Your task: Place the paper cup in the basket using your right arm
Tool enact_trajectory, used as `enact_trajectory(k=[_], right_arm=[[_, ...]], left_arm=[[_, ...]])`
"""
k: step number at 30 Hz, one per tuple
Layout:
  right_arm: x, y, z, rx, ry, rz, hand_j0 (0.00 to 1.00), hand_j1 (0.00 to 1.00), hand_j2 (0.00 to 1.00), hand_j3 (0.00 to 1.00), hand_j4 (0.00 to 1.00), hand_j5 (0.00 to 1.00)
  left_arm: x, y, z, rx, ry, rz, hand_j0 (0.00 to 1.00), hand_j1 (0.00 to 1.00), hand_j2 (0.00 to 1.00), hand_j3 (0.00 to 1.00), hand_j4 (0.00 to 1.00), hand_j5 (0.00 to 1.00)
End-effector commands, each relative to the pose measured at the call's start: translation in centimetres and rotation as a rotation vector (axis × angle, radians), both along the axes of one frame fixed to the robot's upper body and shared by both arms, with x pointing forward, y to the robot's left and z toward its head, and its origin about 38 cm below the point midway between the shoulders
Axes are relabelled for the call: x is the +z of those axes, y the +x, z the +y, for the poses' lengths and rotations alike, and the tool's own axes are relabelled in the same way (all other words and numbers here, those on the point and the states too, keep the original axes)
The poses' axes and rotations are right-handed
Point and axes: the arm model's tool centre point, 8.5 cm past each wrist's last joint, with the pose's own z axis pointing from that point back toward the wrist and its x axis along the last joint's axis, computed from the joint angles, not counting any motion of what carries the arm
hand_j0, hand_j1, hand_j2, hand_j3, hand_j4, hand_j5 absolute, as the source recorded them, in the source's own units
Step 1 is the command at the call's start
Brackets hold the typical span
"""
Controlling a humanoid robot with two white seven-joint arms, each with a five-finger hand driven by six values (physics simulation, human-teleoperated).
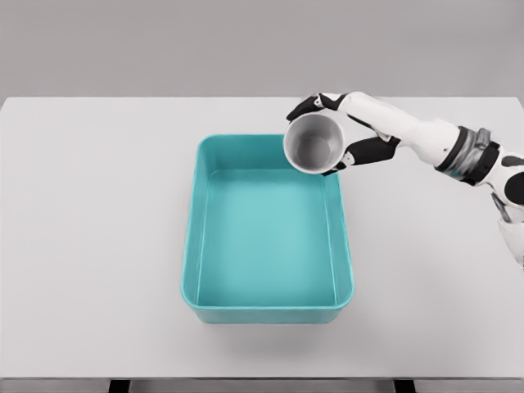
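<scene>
Right hand (354, 131) wrapped around the paper cup (313, 143), mouth tipped toward the camera. Hanging right over the teal basket (193, 246)'s far right corner, probably lined up for a drop inside. Basket mid-tabletop (82, 205), nothing in it yet. No left arm showing.

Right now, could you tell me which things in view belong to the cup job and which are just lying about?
Belongs to the job:
- paper cup, held over the basket's far right corner
- teal basket, with nothing in it
- right hand, closed around the cup

Just there:
- white table, which only carries the basket
- nothing else lies on it
</scene>
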Motion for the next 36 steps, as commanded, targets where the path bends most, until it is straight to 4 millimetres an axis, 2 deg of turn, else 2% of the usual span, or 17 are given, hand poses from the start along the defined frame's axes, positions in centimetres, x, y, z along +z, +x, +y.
enact_trajectory(k=[1,5,7,14,18,19,20,21,24,26,29,31,36], right_arm=[[-0.1,-1.0,2.2,0.036,-0.075,-0.055,0.61,0.61,0.61,0.61,0.61,0.61],[-1.9,-1.8,5.4,0.076,-0.174,-0.088,0.61,0.61,0.61,0.61,0.61,0.61],[-3.5,-2.0,7.0,0.081,-0.254,-0.097,0.61,0.61,0.61,0.61,0.61,0.61],[-7.8,-2.7,9.7,0.057,-0.510,-0.120,0.62,0.62,0.62,0.62,0.62,0.62],[-8.4,-2.6,9.9,0.038,-0.559,-0.140,0.62,0.62,0.62,0.62,0.62,0.62],[-8.3,-2.6,10.2,0.039,-0.561,-0.144,0.65,0.65,0.65,0.65,0.65,0.65],[-8.4,-2.7,10.2,0.043,-0.563,-0.145,0.76,0.76,0.76,0.76,0.76,0.76],[-8.3,-2.7,10.2,0.043,-0.563,-0.147,0.99,0.99,0.99,0.99,0.99,0.99],[-8.2,-2.8,10.2,0.047,-0.562,-0.154,1.00,1.00,1.00,1.00,1.00,1.00],[-7.4,-2.8,10.1,0.041,-0.542,-0.167,1.00,1.00,1.00,1.00,1.00,1.00],[-3.2,-2.1,7.8,-0.027,-0.405,-0.197,1.00,1.00,1.00,1.00,1.00,1.00],[-1.5,-1.7,6.0,-0.051,-0.300,-0.166,1.00,1.00,1.00,1.00,1.00,1.00],[3.3,-1.8,-2.6,-0.108,0.145,-0.054,1.00,1.00,1.00,1.00,1.00,1.00]], left_arm=[[0.0,0.0,0.0,-0.001,0.000,0.000,1.00,1.00,1.00,1.00,1.00,1.00],[0.0,0.0,0.0,-0.001,0.000,0.000,1.00,1.00,1.00,1.00,1.00,1.00],[0.0,0.0,0.0,-0.001,0.000,0.000,1.00,1.00,1.00,1.00,1.00,1.00],[0.0,0.0,0.0,-0.001,0.000,0.000,1.00,1.00,1.00,1.00,1.00,1.00],[0.0,0.0,0.0,-0.001,0.000,0.000,1.00,1.00,1.00,1.00,1.00,1.00],[0.0,0.0,0.0,-0.001,0.000,0.000,1.00,1.00,1.00,1.00,1.00,1.00],[0.0,0.0,0.0,-0.001,0.000,0.000,1.00,1.00,1.00,1.00,1.00,1.00],[0.0,0.0,0.0,-0.001,0.000,0.000,1.00,1.00,1.00,1.00,1.00,1.00],[0.0,0.0,0.0,-0.001,0.000,0.000,1.00,1.00,1.00,1.00,1.00,1.00],[0.0,0.0,0.0,-0.001,0.000,0.000,1.00,1.00,1.00,1.00,1.00,1.00],[0.0,0.0,0.0,-0.001,0.000,0.000,1.00,1.00,1.00,1.00,1.00,1.00],[0.0,0.0,0.0,-0.001,0.000,0.000,1.00,1.00,1.00,1.00,1.00,1.00],[0.0,0.0,0.0,-0.001,0.000,0.000,1.00,1.00,1.00,1.00,1.00,1.00]])
